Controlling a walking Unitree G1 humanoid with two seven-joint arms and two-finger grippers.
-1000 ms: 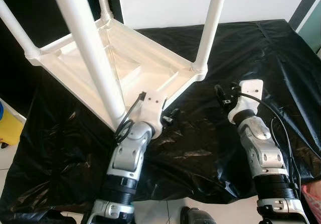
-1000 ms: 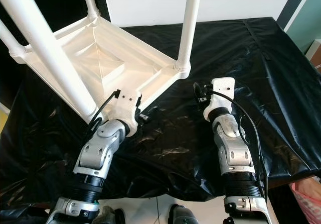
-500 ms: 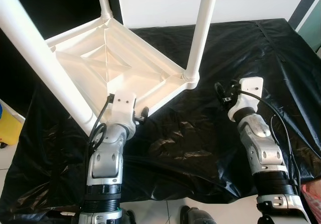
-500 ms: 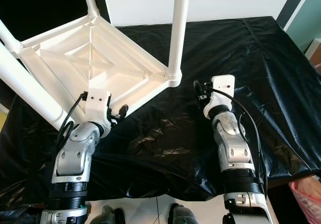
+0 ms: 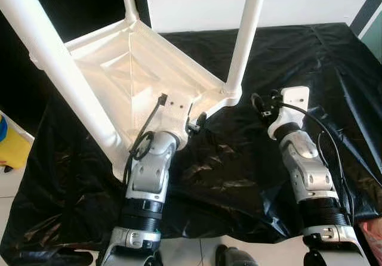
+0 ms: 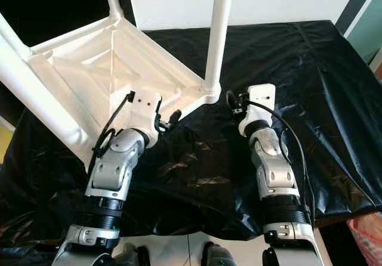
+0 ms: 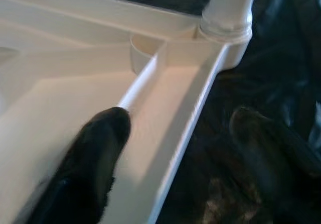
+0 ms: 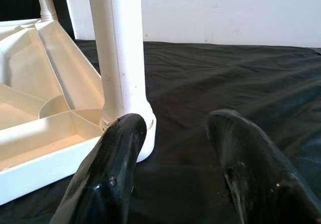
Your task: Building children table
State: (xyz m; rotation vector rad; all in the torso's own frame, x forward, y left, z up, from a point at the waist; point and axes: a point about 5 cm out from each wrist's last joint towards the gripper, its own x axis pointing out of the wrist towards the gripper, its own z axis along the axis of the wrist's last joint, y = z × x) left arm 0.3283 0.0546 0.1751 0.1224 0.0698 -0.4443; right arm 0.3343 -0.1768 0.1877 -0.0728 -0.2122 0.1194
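Unmarked white table (image 5: 149, 69); black sheet (image 5: 298, 57)

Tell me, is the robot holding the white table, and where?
The left gripper straddles the upside-down table's side rim near a corner leg, one finger inside, one outside; a tight grip cannot be told. The right gripper is open, holding nothing.

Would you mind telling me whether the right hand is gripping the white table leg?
No, the right hand is open, its fingers apart beside the base of the table leg without closing on it.
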